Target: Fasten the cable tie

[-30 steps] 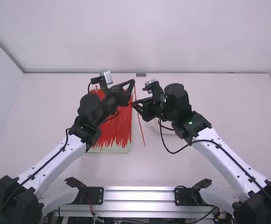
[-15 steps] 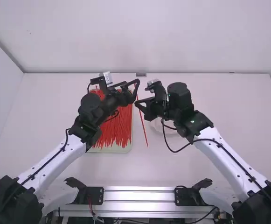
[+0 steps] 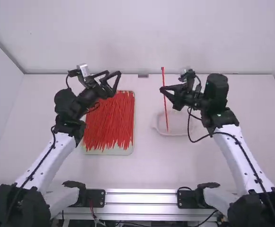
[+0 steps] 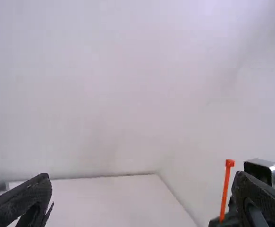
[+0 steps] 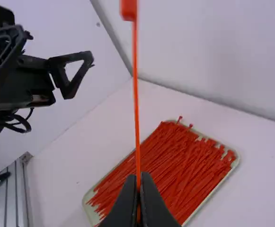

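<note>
Right fingers (image 5: pixel 137 201) clenched on one red cable tie (image 5: pixel 136 94), pinched roughly mid-strap. Tie stands close to upright in the grip: square head (image 5: pixel 128 9) at the top, thin tail hanging below my fingers. In the high view that grip sits in the air right of middle, toward the far side of the desk (image 3: pixel 151 161). The tail end lines up over a shallow clear dish (image 3: pixel 158 130) on the desk; can't tell whether the tip touches the dish or hangs above it. Left fingers (image 3: pixel 112 76) released, spread wide, nothing between them. In the high view they sit raised at the far edge of the tray (image 3: pixel 109 152), toward its left corner. They're well apart from the right fingers and the tie, with bare desk between the two. My left wrist view looks at the white wall (image 4: pixel 128 71) and the far desk edge, with the upright tie showing just beside one of my own fingers. Tray is pale, rectangular, left of middle, flat on the desk, loaded with a pile of red ties (image 3: pixel 111 118) lying mostly lengthwise, running away from the arm bases. Dish sits right of the tray, near it but not touching. Both arm bases stand on a metal rail (image 3: pixel 137 194) at the near edge.
</note>
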Tool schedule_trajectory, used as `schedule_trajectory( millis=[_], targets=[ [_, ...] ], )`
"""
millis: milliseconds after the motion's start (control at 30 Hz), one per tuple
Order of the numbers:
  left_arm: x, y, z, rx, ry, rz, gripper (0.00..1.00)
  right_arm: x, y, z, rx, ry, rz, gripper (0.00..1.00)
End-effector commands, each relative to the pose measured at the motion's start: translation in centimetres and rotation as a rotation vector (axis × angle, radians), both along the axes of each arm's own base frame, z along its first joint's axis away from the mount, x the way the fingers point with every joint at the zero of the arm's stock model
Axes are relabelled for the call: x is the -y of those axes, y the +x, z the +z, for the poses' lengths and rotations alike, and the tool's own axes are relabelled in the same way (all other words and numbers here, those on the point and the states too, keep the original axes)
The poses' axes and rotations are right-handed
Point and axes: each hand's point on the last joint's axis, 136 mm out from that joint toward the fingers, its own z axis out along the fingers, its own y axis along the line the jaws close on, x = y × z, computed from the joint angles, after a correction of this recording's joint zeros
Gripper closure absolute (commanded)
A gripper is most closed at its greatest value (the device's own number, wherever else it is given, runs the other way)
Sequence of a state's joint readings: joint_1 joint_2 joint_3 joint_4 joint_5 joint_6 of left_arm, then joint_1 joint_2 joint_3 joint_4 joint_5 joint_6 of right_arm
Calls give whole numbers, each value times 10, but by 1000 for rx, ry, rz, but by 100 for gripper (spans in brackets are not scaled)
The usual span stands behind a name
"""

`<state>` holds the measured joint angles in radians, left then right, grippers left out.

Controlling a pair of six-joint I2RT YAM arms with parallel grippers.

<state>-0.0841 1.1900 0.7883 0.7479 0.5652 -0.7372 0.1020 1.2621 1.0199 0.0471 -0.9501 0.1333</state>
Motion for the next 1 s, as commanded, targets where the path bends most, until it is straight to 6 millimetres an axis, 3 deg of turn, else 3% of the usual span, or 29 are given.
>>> schedule_trajectory(
  millis=[0,200,400,633,900,967],
  targets=[
    [10,-20,20,67,51,-151,1,2,-20,27,113,38,147,100],
    [43,-48,42,201,188,-403,1,13,-26,50,251,56,206,100],
    [76,-81,61,408,317,-599,1,-3,-35,59,330,55,257,100],
    [95,-87,75,452,314,-667,1,-28,-51,68,402,67,342,100],
    [118,-93,79,471,311,-777,0,-49,-68,77,479,80,416,100],
    [123,-95,82,487,316,-809,6,-51,-70,79,494,82,425,100]
  ],
)
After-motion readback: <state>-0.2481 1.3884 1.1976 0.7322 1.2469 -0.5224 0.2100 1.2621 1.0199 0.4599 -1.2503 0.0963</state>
